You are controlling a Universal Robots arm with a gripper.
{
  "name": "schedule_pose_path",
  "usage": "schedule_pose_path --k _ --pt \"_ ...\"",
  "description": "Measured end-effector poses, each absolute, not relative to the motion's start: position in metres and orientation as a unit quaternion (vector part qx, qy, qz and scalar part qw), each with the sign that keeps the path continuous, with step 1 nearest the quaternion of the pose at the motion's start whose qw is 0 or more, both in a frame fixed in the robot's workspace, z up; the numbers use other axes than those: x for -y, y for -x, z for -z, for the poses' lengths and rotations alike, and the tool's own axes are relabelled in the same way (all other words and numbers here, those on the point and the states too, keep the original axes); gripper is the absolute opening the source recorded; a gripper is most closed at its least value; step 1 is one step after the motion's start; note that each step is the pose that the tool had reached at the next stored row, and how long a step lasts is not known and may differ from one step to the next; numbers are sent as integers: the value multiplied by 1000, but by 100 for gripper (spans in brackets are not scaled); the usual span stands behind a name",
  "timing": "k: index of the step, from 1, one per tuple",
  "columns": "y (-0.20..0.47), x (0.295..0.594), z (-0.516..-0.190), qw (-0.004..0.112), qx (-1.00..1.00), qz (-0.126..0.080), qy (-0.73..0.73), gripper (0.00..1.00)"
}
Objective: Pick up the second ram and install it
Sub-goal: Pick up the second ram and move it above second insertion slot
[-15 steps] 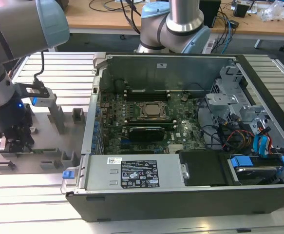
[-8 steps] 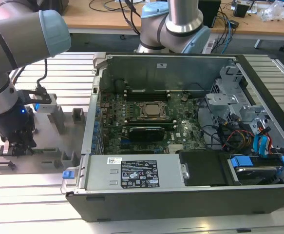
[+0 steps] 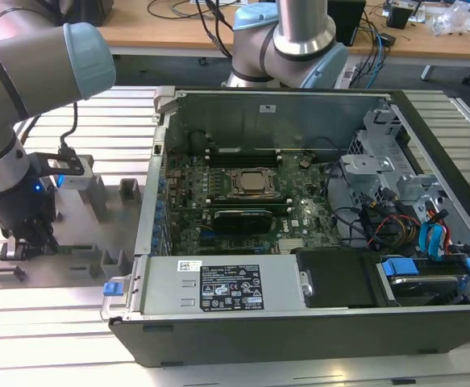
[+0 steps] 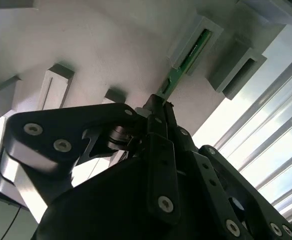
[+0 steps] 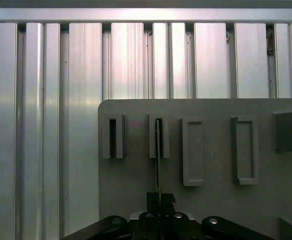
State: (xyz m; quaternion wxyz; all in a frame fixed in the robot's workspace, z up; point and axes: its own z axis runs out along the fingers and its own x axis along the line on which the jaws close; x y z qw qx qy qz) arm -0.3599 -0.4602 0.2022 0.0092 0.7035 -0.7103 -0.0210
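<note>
The second ram [image 4: 186,55] is a thin green stick, and its far end sits in a slotted grey block of the fixture plate [image 4: 110,45]. My gripper [image 4: 158,106] is closing on its near end, with the black fingers on either side of it. In the first wrist view the second ram [image 5: 159,150] shows edge-on, running from a slot block straight to my gripper [image 5: 160,197]. In the exterior view my gripper [image 3: 29,242] is low over the grey fixture plate [image 3: 81,270], left of the open computer case [image 3: 218,290].
Inside the case lies the motherboard with the processor socket [image 3: 251,184] and long black slots [image 3: 243,151] behind it. Drive cages and cables [image 3: 412,226] fill the case's right side. Several more grey slot blocks [image 5: 193,150] stand on the fixture plate. A ribbed aluminium table [image 5: 45,125] surrounds everything.
</note>
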Motion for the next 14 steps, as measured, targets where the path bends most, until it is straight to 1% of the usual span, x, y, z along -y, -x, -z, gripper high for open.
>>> schedule_pose_path --k 1,10,14 --pt "360 460 -202 9 710 21 -704 13" --pt "360 460 -202 9 710 21 -704 13" --pt "360 460 -218 9 710 21 -703 13"
